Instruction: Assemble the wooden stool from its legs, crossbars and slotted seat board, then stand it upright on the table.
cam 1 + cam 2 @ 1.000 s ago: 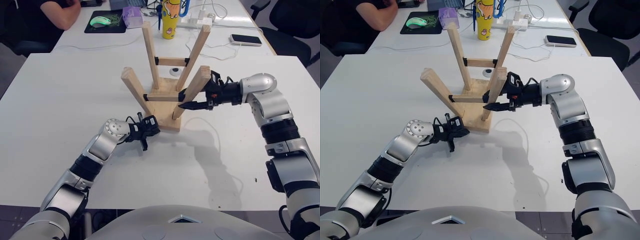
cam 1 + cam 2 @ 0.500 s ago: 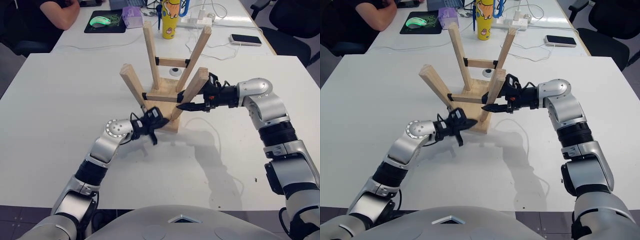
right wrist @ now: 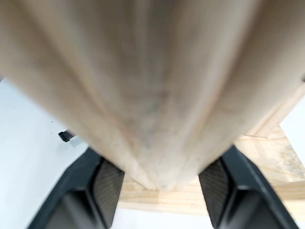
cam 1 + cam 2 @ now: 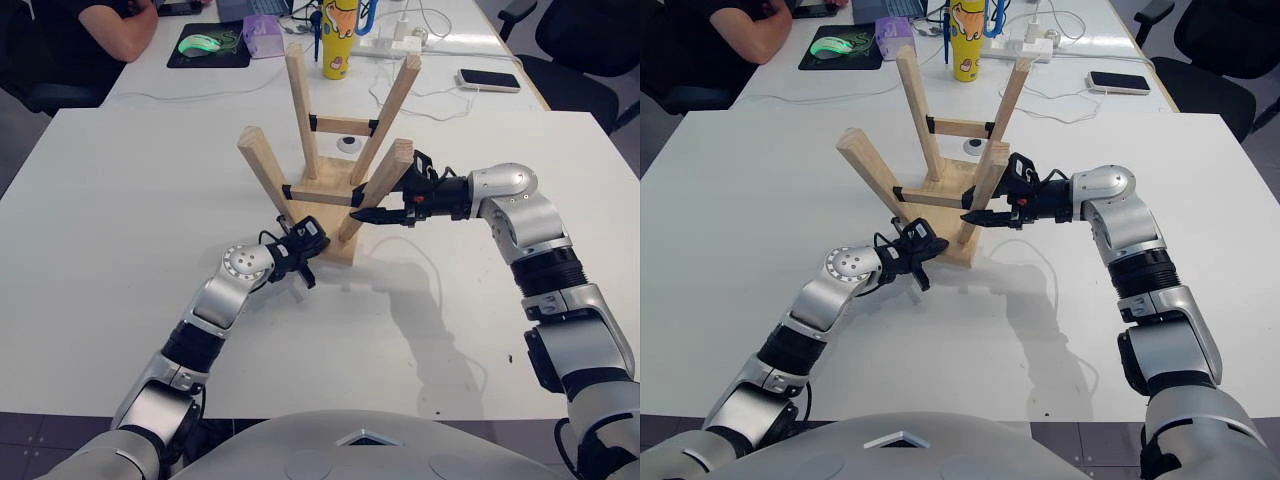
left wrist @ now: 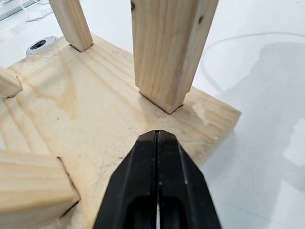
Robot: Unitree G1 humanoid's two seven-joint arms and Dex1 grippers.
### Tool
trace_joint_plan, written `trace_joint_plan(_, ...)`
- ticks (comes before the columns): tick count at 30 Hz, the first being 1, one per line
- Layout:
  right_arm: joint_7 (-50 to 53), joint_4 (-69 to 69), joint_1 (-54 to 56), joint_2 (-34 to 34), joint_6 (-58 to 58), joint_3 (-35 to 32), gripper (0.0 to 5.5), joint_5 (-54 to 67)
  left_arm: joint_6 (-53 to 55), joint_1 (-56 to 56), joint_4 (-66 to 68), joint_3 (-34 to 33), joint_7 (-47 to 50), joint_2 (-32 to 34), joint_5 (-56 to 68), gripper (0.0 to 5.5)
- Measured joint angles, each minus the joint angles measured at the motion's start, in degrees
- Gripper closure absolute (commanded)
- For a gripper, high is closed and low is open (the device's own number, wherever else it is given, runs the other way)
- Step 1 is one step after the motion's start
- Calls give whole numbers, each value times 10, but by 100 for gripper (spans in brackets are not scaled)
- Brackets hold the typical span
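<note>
- The white table (image 4: pixel 120 260) fills the foreground; its top is plain, with a round cable port (image 4: pixel 349 143) just behind the stool.
- A second white table butts against its far edge. On it are a green mouse (image 4: pixel 200 42) on a black pad (image 4: pixel 235 52), a purple box (image 4: pixel 265 32), a yellow cup (image 4: pixel 342 35), a power strip (image 4: pixel 395 43) and a phone (image 4: pixel 490 80).
- The stool (image 4: pixel 325 190) stands upside down near the middle of my table. Its seat board (image 5: pixel 71 109) lies flat on the surface, and all four legs are slotted in and splay upward.
- One crossbar (image 4: pixel 343 124) joins the two far legs; another (image 4: pixel 318 194) joins the two near ones.
- My left arm stretches forward low over the table, elbow bent outward.
- My left gripper (image 5: pixel 157 136) has its two black fingers pressed together on nothing. The tip is at the near corner of the seat board, just in front of the foot of a leg.
- My right arm comes in from the right with the forearm about level.
- My right gripper (image 4: pixel 365 213) straddles the near right leg (image 4: pixel 385 180) partway up. It has one pad (image 3: pixel 110 183) on each side of the wood, clamped on it.
</note>
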State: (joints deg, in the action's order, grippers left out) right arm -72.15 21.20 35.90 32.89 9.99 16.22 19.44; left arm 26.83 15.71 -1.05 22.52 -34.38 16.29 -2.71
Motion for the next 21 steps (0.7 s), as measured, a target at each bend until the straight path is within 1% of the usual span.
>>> trace_joint_plan(7,8,9,-7,-5,-27,-1,347,3,8,-2,-6,1,1,8,-2,550)
trace_joint_plan(8,10,9,-10,-7,-27,-3,310,6,11,-1,-6,3,0,9,-2,550)
trace_joint_plan(10,18,17,-23,-8,-13,1,286,0,17,4,-6,10,-2,9,-3,550)
trace_joint_plan(12,39,48,-62,-19,9,2,251,-10,19,7,-8,15,-6,8,-1,550)
trace_joint_plan(14,33,64,-98,-36,23,2,226,-4,24,8,-8,13,-6,8,-1,550)
trace_joint_plan(18,28,59,-98,-42,17,-21,154,-5,28,8,-7,11,-1,5,2,550)
trace_joint_plan(21,26,39,-106,-34,8,-25,154,-12,28,8,-6,11,1,5,3,550)
